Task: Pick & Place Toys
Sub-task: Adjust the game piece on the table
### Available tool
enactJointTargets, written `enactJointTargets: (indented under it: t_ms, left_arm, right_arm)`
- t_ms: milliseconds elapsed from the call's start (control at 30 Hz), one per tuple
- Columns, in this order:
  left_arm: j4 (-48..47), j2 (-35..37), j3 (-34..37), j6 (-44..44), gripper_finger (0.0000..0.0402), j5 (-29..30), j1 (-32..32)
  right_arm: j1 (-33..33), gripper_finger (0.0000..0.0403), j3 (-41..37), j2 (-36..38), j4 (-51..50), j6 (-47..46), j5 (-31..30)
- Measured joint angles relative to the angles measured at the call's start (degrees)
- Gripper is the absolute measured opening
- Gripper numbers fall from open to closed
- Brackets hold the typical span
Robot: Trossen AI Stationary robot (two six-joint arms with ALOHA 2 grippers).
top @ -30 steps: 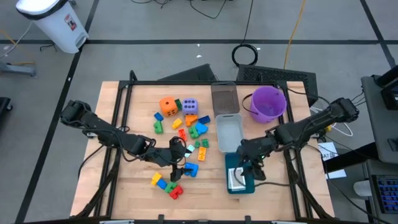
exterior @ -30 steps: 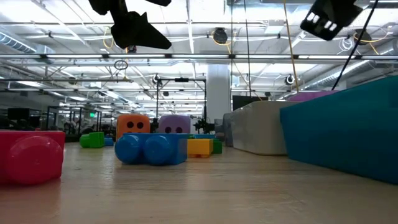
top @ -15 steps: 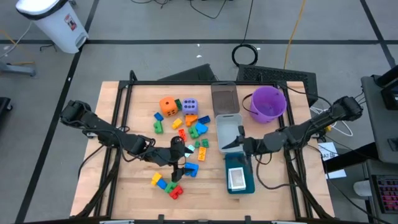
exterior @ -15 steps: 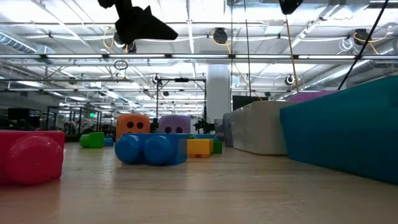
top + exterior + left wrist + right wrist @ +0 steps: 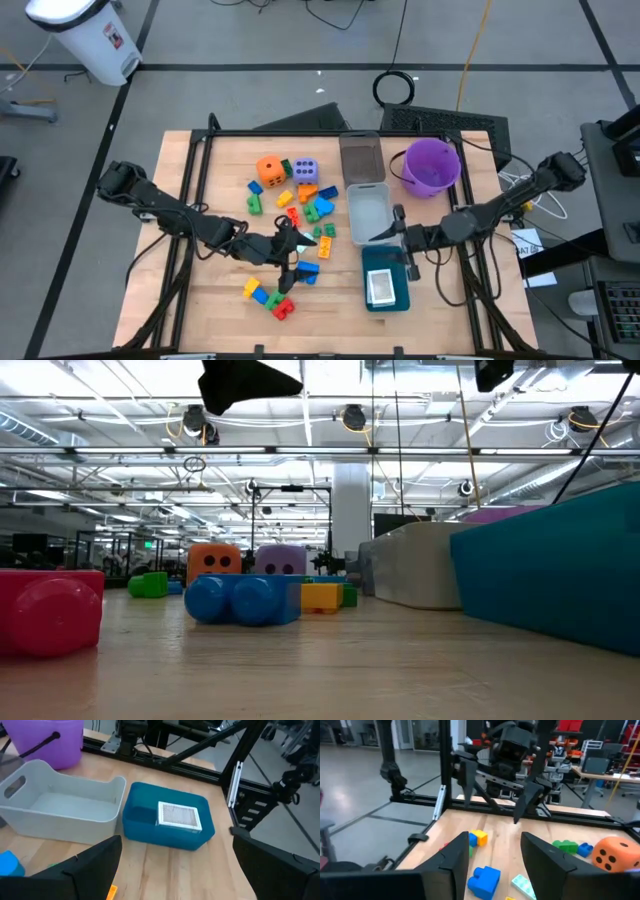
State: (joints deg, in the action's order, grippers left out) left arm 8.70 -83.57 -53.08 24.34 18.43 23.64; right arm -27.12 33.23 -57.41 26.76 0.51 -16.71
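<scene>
Overhead, the toys (image 5: 295,200) lie scattered across the centre of the pale wood counter (image 5: 215,170): studded plastic blocks, and upper left of them a rounded orange die (image 5: 270,169) beside a lavender die (image 5: 306,169). The left tool (image 5: 291,247) hovers open and empty at the scatter's lower edge. The right tool (image 5: 399,241), open and empty, sits above the teal tray (image 5: 385,292).

At counter level, a glossy blue block (image 5: 243,600) lies lengthwise across the frame.

From the left wrist, a flat white card (image 5: 180,816) lies in the tray, long axis left-right.

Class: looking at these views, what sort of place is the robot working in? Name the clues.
Probably a large robotics lab or workshop: an open industrial ceiling with pipes and lights, a bare concrete floor with cables around the wooden table, and benches of equipment behind.
</scene>
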Motion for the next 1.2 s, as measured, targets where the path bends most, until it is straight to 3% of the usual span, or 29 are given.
enactJointTargets:
  t_ms: [100, 267, 333, 533, 633, 800, 933, 1067, 1200]
  left_arm:
    - [-1.5, 0.0, 0.0, 2.4, 0.039, -2.4, 0.0]
    - [-6.7, 0.0, 0.0, 9.0, 0.039, -17.0, 3.5]
    - [-10.8, 0.0, 0.0, 10.8, 0.039, -19.3, 6.9]
    - [-21.0, -4.8, 0.0, 12.8, 0.039, -5.5, 19.5]
    - [-18.6, -7.8, 0.0, 18.1, 0.039, -6.2, 22.7]
    - [-8.7, -12.3, -0.1, 20.0, 0.039, -9.7, 23.4]
    - [-4.8, -18.0, -0.1, 23.6, 0.039, -18.9, 21.9]
    - [-8.9, -21.2, -0.4, 24.2, 0.039, -24.6, 19.4]
    - [-14.9, -20.3, -0.4, 21.9, 0.039, -25.5, 16.9]
  right_arm:
    - [-1.3, 0.015, 0.0, 0.5, 0.0, 0.0, 0.0]
    - [-2.7, 0.0149, 0.0, 0.2, -0.3, 0.2, 0.1]
    - [-2.7, 0.0147, 0.0, 0.2, -0.5, 0.1, 0.2]
    - [-2.6, 0.0146, 0.0, 0.2, -0.5, -0.2, 0.2]
    - [-2.6, 0.0146, 0.0, 0.2, -0.5, -0.3, 0.2]
    - [-2.6, 0.0146, 0.0, 0.2, -0.5, -1.8, 0.2]
    - [-2.6, 0.0146, 0.0, 0.2, -0.5, -1.7, 0.2]
    - [-2.6, 0.0146, 0.0, 0.2, -0.5, -1.5, 0.2]
    - [-2.6, 0.0146, 0.0, 0.2, -0.5, -1.4, 0.3]
